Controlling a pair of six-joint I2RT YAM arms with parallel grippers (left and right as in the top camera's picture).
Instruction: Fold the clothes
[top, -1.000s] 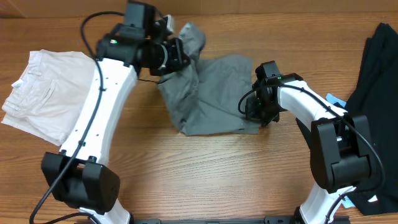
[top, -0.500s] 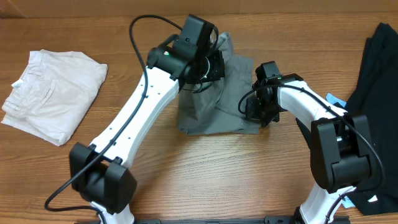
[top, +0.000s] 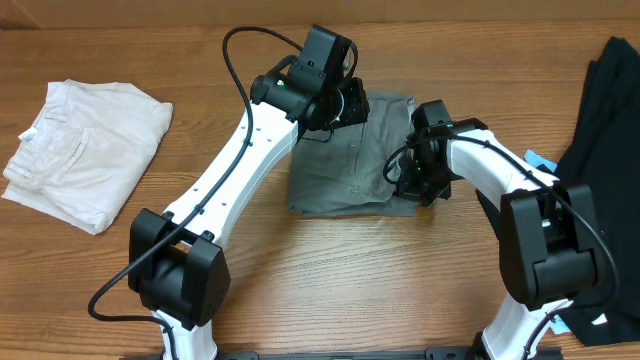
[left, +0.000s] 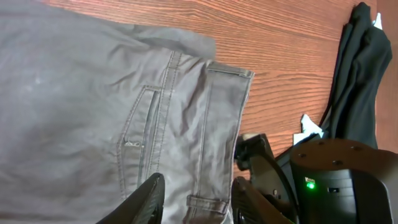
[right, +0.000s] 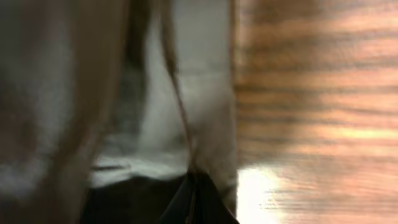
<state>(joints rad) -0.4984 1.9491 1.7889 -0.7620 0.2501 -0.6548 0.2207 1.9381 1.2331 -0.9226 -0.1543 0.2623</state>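
The grey garment (top: 340, 175) lies folded in half at the table's middle. Its pocket seam and waistband fill the left wrist view (left: 74, 106). My left gripper (top: 345, 105) hovers over the garment's far part. Its fingers (left: 198, 199) stand apart, with the waistband and a belt loop lying between them. My right gripper (top: 410, 185) is at the garment's right edge. Its fingers (right: 193, 193) are pressed together on the grey cloth (right: 180, 93); that view is blurred.
A folded off-white garment (top: 85, 150) lies at the far left. A black garment (top: 605, 130) lies along the right edge, also in the left wrist view (left: 357, 62). My right arm (left: 329, 180) is close beside the left gripper. Bare wood lies in front.
My left arm moved a short way to the right, carrying the grey cloth's left half over its right half. The garment now lies flat and narrower. The right arm held still.
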